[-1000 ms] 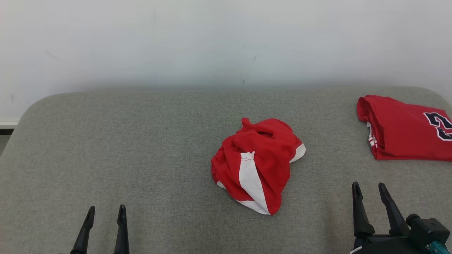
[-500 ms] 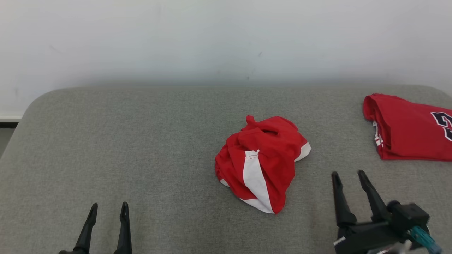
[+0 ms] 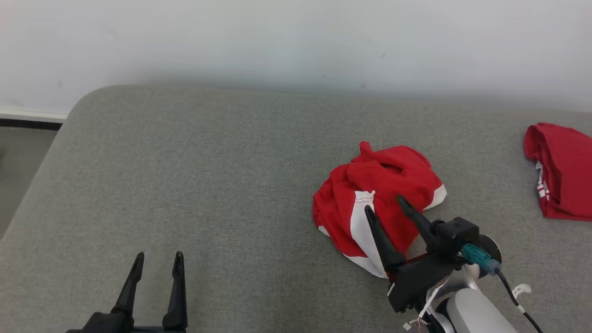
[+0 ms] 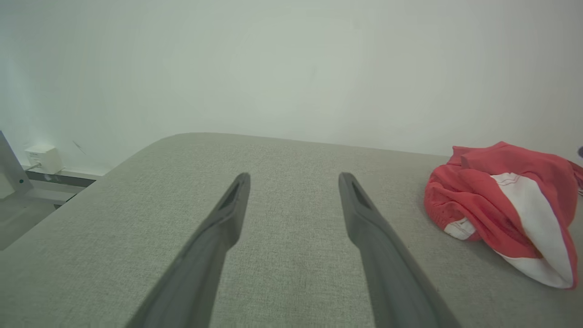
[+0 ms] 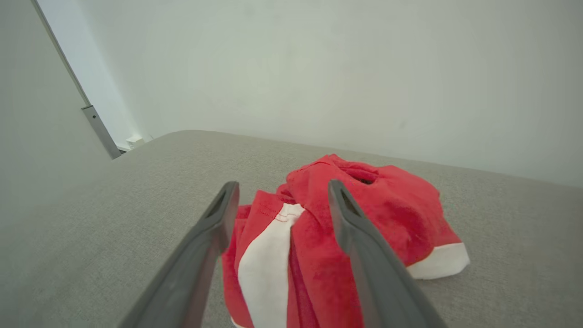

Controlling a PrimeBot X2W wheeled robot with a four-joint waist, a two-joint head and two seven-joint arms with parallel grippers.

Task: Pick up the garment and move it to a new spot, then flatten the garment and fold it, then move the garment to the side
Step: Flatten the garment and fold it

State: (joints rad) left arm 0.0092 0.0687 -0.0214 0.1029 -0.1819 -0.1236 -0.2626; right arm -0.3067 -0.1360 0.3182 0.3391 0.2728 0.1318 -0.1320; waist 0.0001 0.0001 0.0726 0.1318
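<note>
Garment, crumpled red and white, lies on the grey padded surface. Right gripper, jaws wide apart, reaches over its near side; left gripper likewise spread, empty. Folded red jersey lies far right.

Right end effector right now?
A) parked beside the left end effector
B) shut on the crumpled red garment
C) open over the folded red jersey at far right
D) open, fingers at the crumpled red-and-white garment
D: the right end effector has its fingers spread, framing the crumpled garment, which lies on the grey cushion.
</note>
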